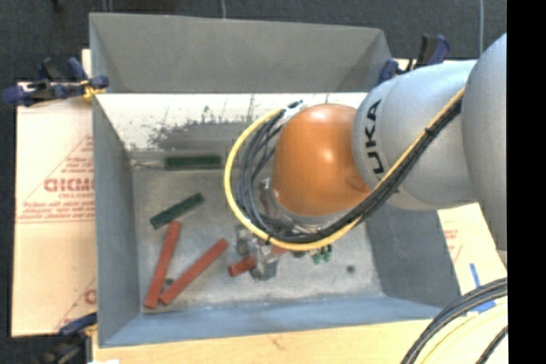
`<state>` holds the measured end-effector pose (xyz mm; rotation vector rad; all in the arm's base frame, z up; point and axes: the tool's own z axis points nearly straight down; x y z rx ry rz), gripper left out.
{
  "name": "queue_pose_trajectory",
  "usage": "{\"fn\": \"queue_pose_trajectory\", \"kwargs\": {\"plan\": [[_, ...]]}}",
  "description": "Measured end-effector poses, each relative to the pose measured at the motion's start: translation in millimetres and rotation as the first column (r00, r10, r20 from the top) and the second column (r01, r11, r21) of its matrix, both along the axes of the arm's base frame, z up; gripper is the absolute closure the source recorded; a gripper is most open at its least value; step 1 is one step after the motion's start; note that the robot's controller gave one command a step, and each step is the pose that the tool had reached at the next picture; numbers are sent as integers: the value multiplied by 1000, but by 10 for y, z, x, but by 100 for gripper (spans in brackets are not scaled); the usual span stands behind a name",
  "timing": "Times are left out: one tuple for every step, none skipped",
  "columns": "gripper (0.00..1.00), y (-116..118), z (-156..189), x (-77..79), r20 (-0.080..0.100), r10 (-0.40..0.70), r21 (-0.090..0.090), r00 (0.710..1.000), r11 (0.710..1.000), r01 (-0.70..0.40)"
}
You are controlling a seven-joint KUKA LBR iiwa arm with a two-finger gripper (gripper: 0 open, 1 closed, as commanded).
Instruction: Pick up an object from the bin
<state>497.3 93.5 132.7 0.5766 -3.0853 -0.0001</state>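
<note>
My gripper [258,258] pokes out from under the orange dome, low over the bin floor near the front middle. A small red block [240,269] lies right at its tip, on its left side; whether it is gripped is hidden. A long red stick [195,271] lies slanted just left of the block. Further left lies a second red stick [165,263]. A tiny green piece [321,256] sits on the floor just right of the gripper.
A dark green stick [177,210] lies slanted at mid left. Another green stick [192,161] lies flat by the back wall. The arm and its cable loop cover the bin's right half. The front wall is close to the gripper.
</note>
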Motion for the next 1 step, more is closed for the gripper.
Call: {"fn": "queue_pose_trajectory", "kwargs": {"plan": [[100, 663, 856, -27, 5, -49, 2, 999, 999, 49]]}}
